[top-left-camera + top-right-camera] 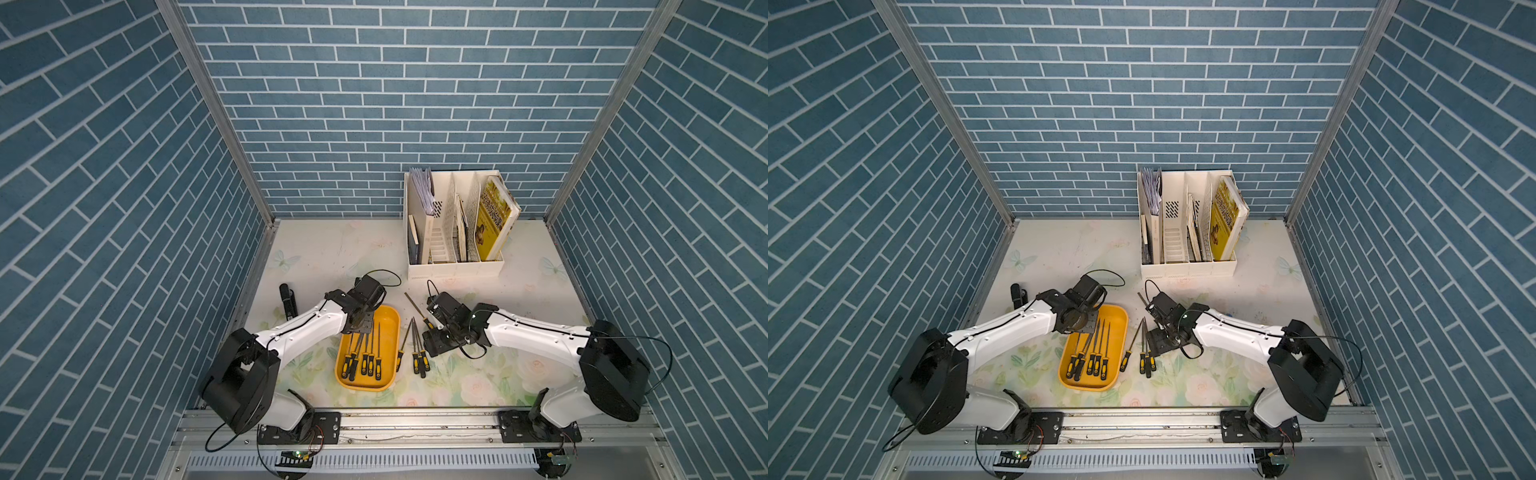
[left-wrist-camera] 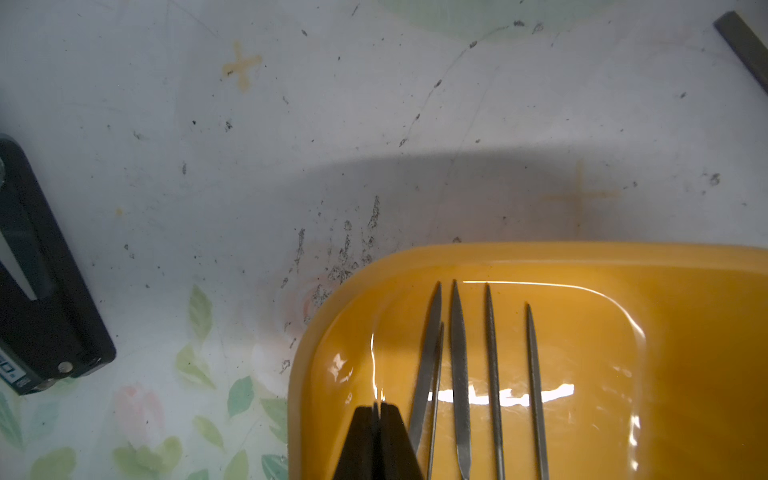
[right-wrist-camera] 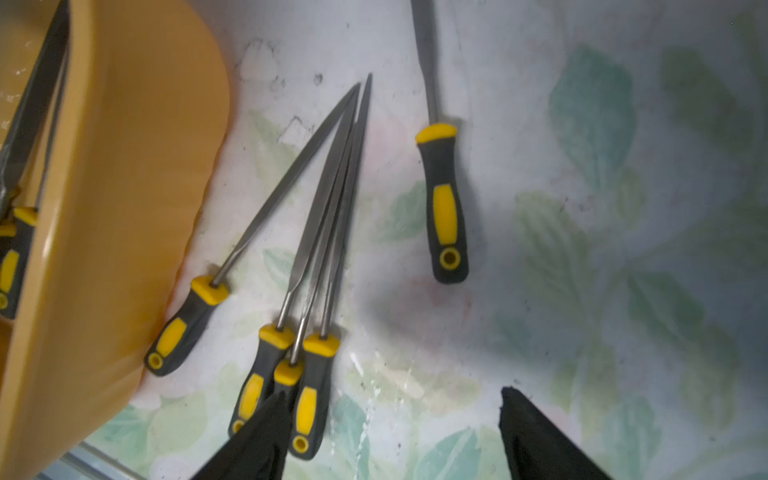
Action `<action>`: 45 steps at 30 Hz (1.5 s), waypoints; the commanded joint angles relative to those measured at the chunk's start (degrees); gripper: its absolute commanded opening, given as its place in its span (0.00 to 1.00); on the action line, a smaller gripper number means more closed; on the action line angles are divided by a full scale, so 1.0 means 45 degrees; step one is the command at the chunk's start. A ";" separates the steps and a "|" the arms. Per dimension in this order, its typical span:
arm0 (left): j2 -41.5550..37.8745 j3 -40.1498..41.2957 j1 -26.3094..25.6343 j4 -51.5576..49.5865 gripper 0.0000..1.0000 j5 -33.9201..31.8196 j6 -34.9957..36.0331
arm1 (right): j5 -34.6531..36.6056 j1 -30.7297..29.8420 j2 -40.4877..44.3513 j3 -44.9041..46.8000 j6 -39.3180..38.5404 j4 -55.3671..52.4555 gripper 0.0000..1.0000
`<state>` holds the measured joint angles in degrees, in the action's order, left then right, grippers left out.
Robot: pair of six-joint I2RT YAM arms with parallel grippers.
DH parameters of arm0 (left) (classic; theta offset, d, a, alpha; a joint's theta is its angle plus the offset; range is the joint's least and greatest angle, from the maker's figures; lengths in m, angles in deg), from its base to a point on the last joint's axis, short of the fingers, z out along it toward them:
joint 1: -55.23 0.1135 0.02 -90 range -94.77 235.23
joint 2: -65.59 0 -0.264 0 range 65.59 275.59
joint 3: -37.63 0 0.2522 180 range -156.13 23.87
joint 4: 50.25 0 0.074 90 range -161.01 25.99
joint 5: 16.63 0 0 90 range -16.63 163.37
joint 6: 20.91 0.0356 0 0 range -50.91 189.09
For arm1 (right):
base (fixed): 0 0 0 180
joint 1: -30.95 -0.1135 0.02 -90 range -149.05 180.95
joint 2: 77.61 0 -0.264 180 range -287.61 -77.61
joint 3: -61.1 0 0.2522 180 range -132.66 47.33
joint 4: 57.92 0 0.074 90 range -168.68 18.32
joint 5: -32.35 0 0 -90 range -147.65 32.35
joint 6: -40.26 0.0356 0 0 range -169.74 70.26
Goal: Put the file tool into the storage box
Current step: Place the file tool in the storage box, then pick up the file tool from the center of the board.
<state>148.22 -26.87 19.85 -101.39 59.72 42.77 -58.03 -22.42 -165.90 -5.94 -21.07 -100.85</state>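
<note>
- The right gripper point(image 3: 392, 392) hangs low over the table point(image 1: 332, 257), its jaws wide apart and nothing between them
- The left gripper point(image 2: 377, 405) is above the far end of the storage box point(image 1: 388, 332), jaws pressed together, holding nothing
- Several files point(image 1: 365, 353) already lie in the box; five lie outside it on the table, on the right arm's side
- The bundle of three files point(image 3: 328, 232) lies just beside one open finger, handles toward the robot, tips pointing away
- The lone file point(image 3: 442, 199) lies ahead of the gap, with almost the same long axis
- I judge the right arm is nearer; its jaws should close across a handle, not along it
</note>
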 commanded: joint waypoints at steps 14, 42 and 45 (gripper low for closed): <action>-0.0438 -0.0080 0.0010 -0.0270 0.36 0.0563 -0.0340 | 0.0554 0.1411 -0.3186 -0.2734 -0.3672 -0.0772 0.69; -0.3756 -0.2207 0.0000 -0.0403 0.45 0.2811 -0.1922 | 0.0600 0.1682 -0.1337 -0.1712 -0.2967 -0.1209 0.01; -0.4040 -0.1976 0.0009 0.0375 0.52 0.3317 -0.2419 | 0.0476 0.1546 0.0187 -0.1259 -0.2430 -0.1329 0.00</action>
<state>131.15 -35.97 19.85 -103.40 71.59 34.37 -56.74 -14.81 -171.41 -12.39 -36.31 -104.96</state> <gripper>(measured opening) 0.511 0.161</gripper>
